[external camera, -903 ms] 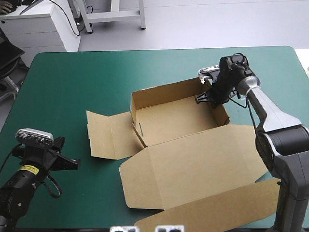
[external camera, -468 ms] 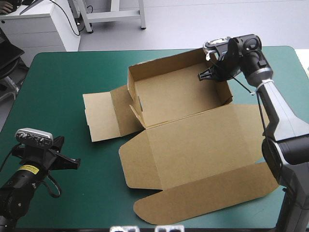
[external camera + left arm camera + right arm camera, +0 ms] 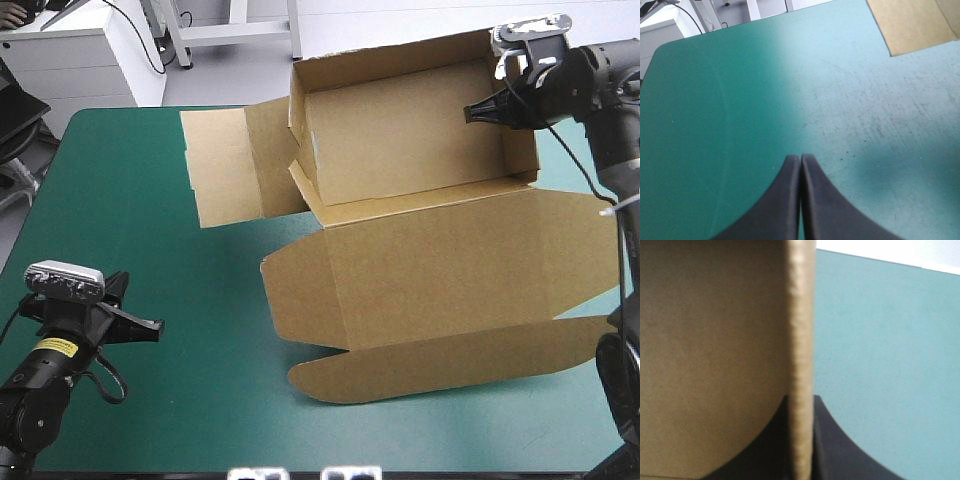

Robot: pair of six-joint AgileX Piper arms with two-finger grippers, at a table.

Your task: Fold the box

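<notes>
A brown box (image 3: 420, 200) hangs tipped up over the far side of the bench (image 3: 150, 220), held by the right gripper (image 3: 472, 113) at about 1 o'clock in the high view. The gripper's black fingers are closed almost completely on the tray's side wall (image 3: 520, 130). In the right wrist view the board edge (image 3: 801, 340) runs straight up from between the two fingers (image 3: 832, 440), with the box's brown inner face (image 3: 715, 340) on one side and the teal-green cover (image 3: 880, 340) on the other. The tray's walls stand raised and its open side faces the camera. The flat lid (image 3: 450, 265) spreads from the tray's near edge toward 5 o'clock, ending in a long rounded flap (image 3: 440, 365); whether that flap touches the cover cannot be told. A side flap (image 3: 235, 165) sticks out from the tray toward 10 o'clock. The left gripper (image 3: 150, 325) sits at about 8 o'clock near the bench's front corner, well apart from the box. Its fingers (image 3: 785, 200) are pressed together in a single pointed arch, holding nothing, above bare cover (image 3: 740, 100). A corner of brown board (image 3: 910, 25) shows far ahead of it.
</notes>
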